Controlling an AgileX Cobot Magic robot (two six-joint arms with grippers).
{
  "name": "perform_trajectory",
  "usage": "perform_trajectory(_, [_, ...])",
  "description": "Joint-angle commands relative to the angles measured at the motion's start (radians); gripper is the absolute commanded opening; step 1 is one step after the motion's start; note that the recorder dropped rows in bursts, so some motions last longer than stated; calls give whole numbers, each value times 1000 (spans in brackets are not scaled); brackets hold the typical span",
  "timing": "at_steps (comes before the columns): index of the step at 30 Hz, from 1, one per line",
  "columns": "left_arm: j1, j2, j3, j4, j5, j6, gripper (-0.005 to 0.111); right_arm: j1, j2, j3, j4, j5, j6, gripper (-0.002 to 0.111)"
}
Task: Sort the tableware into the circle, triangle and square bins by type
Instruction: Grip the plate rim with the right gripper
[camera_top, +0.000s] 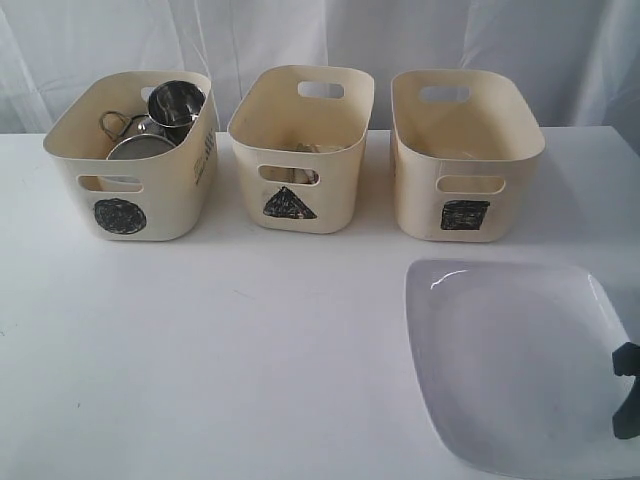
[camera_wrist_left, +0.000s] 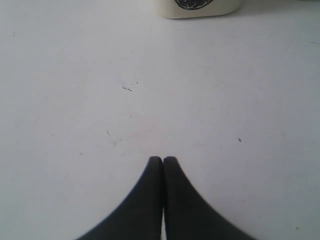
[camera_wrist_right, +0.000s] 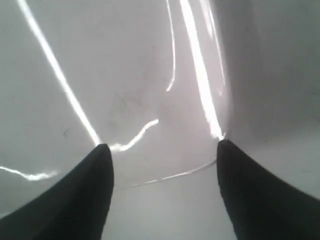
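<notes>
Square plate (camera_top: 500, 350) lies unsorted at the table's near right corner, with the square bin (camera_top: 420, 210) beyond it at the far edge. Right gripper (camera_wrist_right: 162, 145) is part open over the plate's rim, empty, presumably positioning to grip. Left gripper (camera_wrist_left: 163, 161) is closed and empty.

In a row at the back, upright, cream plastic with cut-out handles. Left: circle bin (camera_top: 150, 200), black scribbled circle on the front, holding a shiny steel cup (camera_top: 178, 103) and a steel bowl (camera_top: 140, 148). Middle: triangle bin (camera_top: 335, 190), something pale inside, hard to make out. Right: square bin (camera_top: 420, 205), contents hidden. Front right, near the square bin, lying flat and glossy: large white square plate (camera_top: 510, 370).
</notes>
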Motion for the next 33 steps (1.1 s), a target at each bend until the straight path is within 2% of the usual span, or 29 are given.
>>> perform_trajectory(1, [2, -3, 9, -6, 10, 0, 0, -6, 38, 4, 5, -52, -25, 58])
perform_trajectory(15, [2, -3, 9, -6, 10, 0, 0, -6, 38, 4, -29, -40, 15, 58])
perform_trajectory(22, [2, -3, 9, -6, 10, 0, 0, -6, 27, -29, -27, 117, 69, 58])
perform_trajectory(29, [2, -3, 9, -6, 10, 0, 0, -6, 55, -33, -44, -55, 82, 58])
perform_trajectory(33, [2, -3, 9, -6, 10, 0, 0, -6, 123, -33, -5, -101, 18, 58])
